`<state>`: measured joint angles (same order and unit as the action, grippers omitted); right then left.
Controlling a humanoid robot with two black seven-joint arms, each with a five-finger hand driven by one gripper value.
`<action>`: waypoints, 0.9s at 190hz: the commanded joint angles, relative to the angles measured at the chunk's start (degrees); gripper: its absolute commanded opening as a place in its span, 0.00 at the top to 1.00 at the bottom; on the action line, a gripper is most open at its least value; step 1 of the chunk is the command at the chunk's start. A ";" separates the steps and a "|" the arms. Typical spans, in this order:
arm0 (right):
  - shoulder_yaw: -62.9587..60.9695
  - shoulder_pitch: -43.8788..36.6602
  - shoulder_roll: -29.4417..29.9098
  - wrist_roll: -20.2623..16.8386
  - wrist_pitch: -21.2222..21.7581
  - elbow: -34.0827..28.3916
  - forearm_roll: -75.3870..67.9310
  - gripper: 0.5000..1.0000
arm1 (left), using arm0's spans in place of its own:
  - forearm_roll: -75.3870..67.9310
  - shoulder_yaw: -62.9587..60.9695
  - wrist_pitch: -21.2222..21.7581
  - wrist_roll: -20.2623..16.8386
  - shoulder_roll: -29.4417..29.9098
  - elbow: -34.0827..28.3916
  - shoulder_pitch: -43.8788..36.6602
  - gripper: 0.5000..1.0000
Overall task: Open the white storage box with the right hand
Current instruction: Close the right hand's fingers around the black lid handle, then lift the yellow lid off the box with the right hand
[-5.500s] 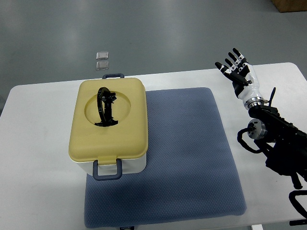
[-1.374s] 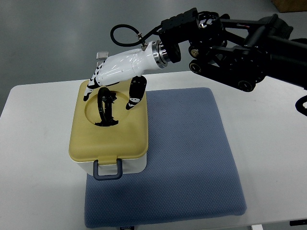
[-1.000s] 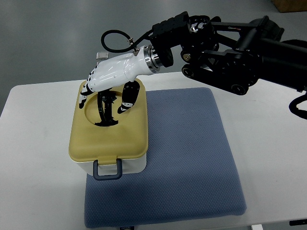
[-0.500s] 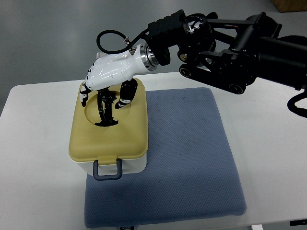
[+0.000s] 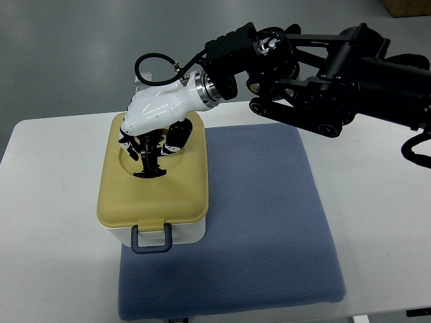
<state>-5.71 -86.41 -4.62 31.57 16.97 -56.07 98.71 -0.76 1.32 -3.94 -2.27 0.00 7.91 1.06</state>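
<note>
Right hand [image 5: 153, 120] lowered onto storage box [image 5: 152, 178] lid, left of centre.
Fingers [image 5: 174, 136], apart earlier, now curled around black handle [image 5: 149, 156].

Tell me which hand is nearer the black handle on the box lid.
Right. The right hand is directly over the black handle in the lid's round recess, fingers curling around its top. The left hand is out of view.

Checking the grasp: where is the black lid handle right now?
Top view, left of centre: the black handle stands in the yellow lid's round recess, under the right hand.
</note>
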 commanded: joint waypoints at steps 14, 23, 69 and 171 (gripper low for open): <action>0.00 0.01 0.13 -0.01 0.00 0.00 0.00 0.93 | -0.03 0.00 -0.01 -0.02 0.00 0.00 0.00 0.00; 0.00 -0.08 0.13 -0.01 0.00 0.00 0.00 0.99 | -0.03 0.00 -0.01 0.07 0.00 0.00 0.00 0.00; -0.09 -0.17 0.05 0.25 0.00 0.00 -0.09 1.00 | 0.06 0.00 -0.01 -0.02 0.00 0.00 0.00 0.00; -1.32 -0.69 -3.03 0.42 -0.79 1.23 -0.36 1.00 | 0.06 0.00 -0.01 -0.02 0.00 0.00 0.00 0.00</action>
<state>-6.91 -87.07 -6.25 31.92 16.60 -55.65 98.47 -0.74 1.32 -3.97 -2.25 0.00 7.91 1.05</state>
